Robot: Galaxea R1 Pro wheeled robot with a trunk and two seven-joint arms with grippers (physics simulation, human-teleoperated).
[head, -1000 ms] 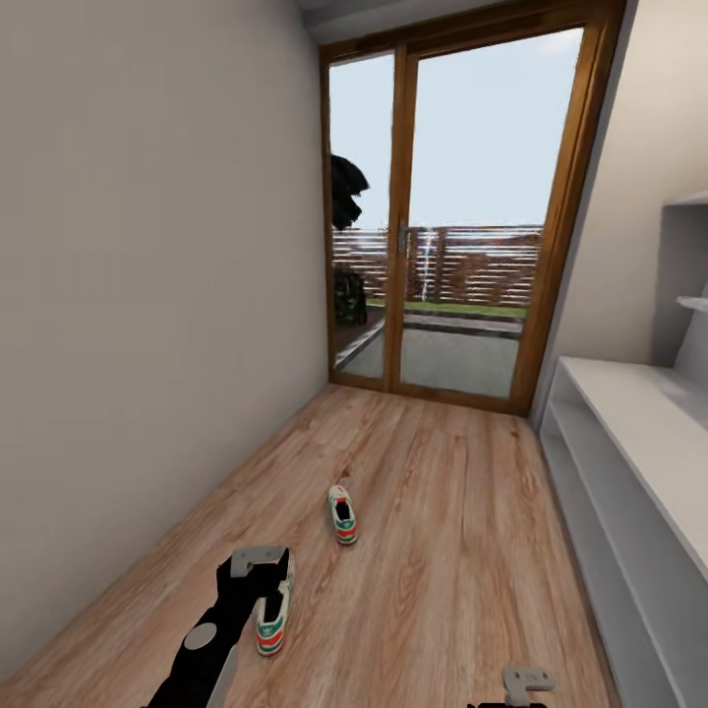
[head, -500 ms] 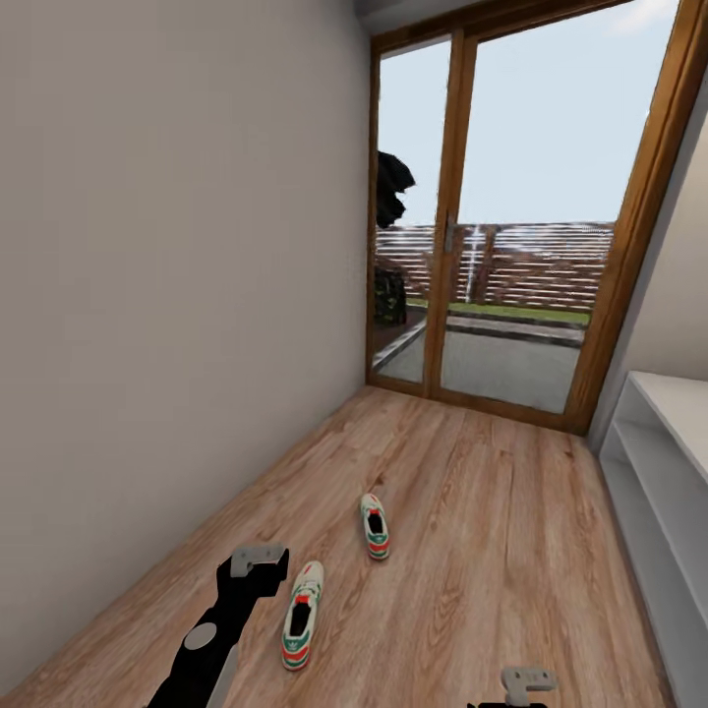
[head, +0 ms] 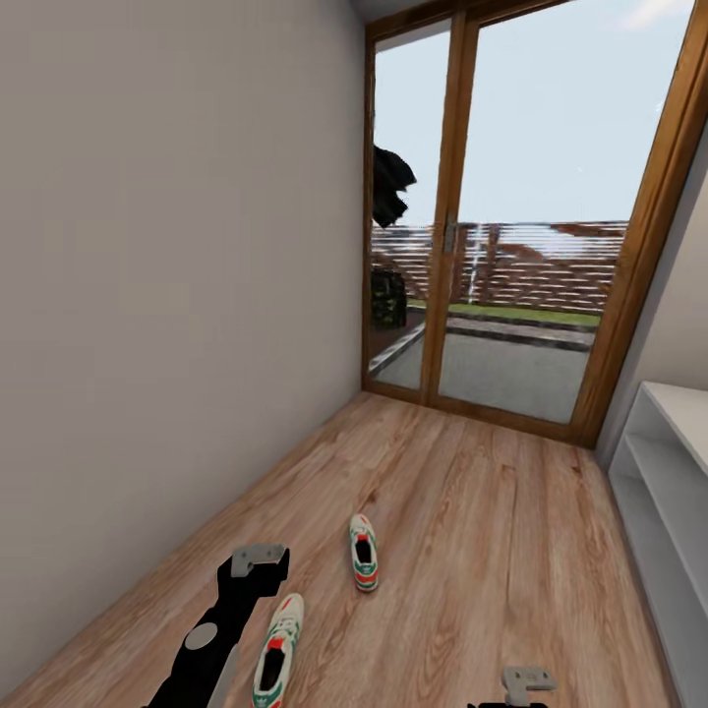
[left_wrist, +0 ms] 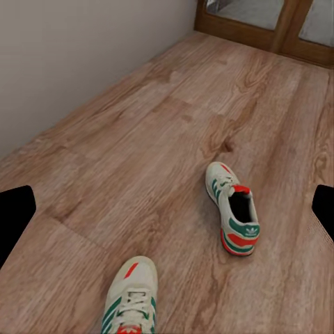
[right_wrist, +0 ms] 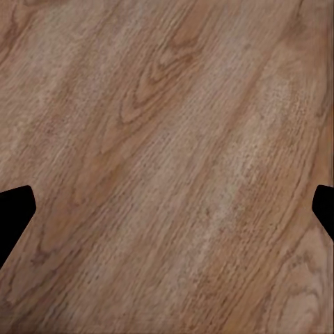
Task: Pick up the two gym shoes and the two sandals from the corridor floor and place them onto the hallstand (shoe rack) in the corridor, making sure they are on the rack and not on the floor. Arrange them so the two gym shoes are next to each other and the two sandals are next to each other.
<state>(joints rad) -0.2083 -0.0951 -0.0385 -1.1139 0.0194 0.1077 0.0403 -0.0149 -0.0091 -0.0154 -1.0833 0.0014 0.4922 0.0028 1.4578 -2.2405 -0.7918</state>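
Observation:
Two white gym shoes with green stripes and red-orange patches lie apart on the wood-plank corridor floor (head: pixel 472 551). The farther shoe (head: pixel 364 553) (left_wrist: pixel 233 209) lies ahead of my left gripper (head: pixel 258 562). The nearer shoe (head: pixel 278 664) (left_wrist: pixel 132 303) sits just right of that arm, partly cut off by the frame edge. In the left wrist view the left gripper (left_wrist: pixel 167 216) is open and empty above the floor. My right gripper (head: pixel 528 678) (right_wrist: pixel 167 209) is open too, over bare planks. The sandals are out of view. The hallstand (head: pixel 661 462) stands along the right wall.
A plain grey wall runs along the left side. A wood-framed glass door (head: pixel 511 246) closes the corridor's far end, with a fence and patio outside. Open floor lies between the shoes and the hallstand.
The camera has swung left and moved forward: the shoes sit lower and nearer in the picture, and less of the hallstand is seen. Both arms hold the same pose.

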